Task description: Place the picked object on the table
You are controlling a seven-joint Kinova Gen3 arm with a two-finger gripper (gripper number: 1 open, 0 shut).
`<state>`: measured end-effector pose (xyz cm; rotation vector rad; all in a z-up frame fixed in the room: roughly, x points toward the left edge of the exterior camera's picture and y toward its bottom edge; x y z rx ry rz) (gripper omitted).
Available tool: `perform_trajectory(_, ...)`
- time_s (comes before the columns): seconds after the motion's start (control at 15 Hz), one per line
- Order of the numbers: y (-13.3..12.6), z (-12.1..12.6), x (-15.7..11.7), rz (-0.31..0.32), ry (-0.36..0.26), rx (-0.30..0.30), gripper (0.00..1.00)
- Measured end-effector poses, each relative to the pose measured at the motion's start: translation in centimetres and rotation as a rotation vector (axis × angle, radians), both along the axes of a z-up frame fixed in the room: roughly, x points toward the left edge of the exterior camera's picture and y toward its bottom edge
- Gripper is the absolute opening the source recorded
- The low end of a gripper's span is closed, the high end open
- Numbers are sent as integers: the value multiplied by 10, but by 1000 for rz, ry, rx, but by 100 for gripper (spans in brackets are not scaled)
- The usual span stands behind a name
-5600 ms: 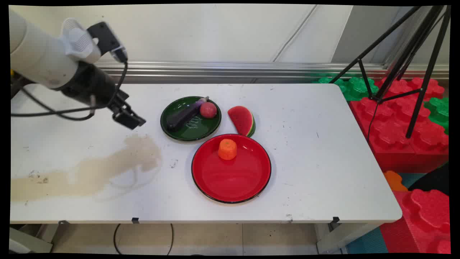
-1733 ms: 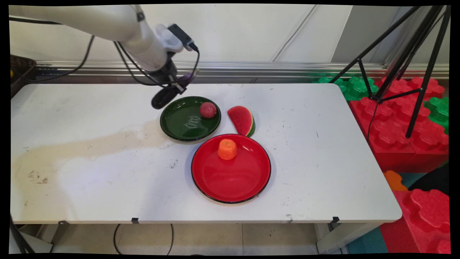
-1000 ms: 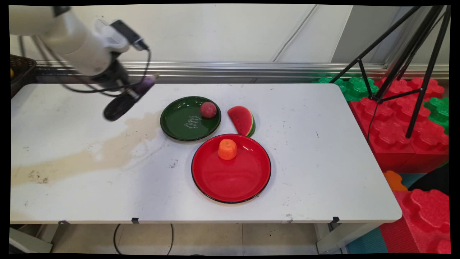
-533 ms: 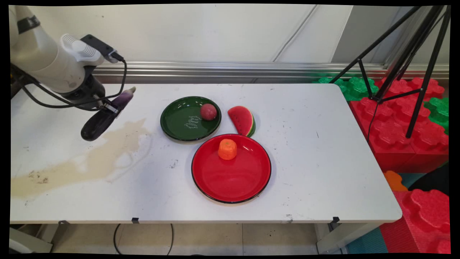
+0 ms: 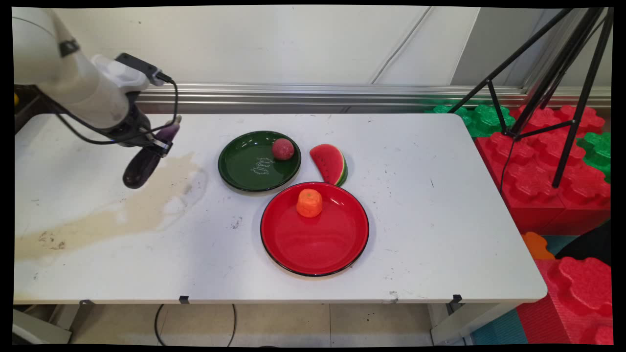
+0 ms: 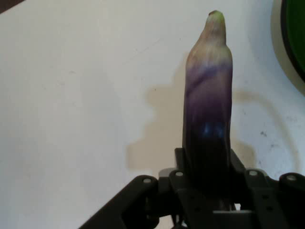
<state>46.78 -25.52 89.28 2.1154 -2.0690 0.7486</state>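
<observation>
I see the gripper (image 5: 155, 145) clamped on the eggplant (image 5: 142, 164), raised above the left part of the white table (image 5: 440, 234). In the main view the eggplant hangs tilted: its dark thick end points down toward the near left, and its pale purple stem end sticks up past the gripper toward the far right. In the hand view the eggplant (image 6: 208, 109) sits between the 2 closed fingers, its greenish tip pointing away from the gripper (image 6: 209, 164). It hangs left of the green plate (image 5: 244, 168) and apart from it. That plate carries 1 red ball-shaped fruit (image 5: 283, 148) at its far right rim. A watermelon slice (image 5: 330, 163) lies on the table just right of the green plate. The red plate (image 5: 318, 244), nearer, carries 1 orange fruit (image 5: 309, 203) at its far edge.
</observation>
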Motion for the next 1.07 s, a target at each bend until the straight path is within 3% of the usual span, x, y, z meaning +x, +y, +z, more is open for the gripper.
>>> perform_trajectory(0.4,-46,-40,7,-4,9,30,0)
perform_trajectory(1.07,-85,-82,8,-27,23,71,0)
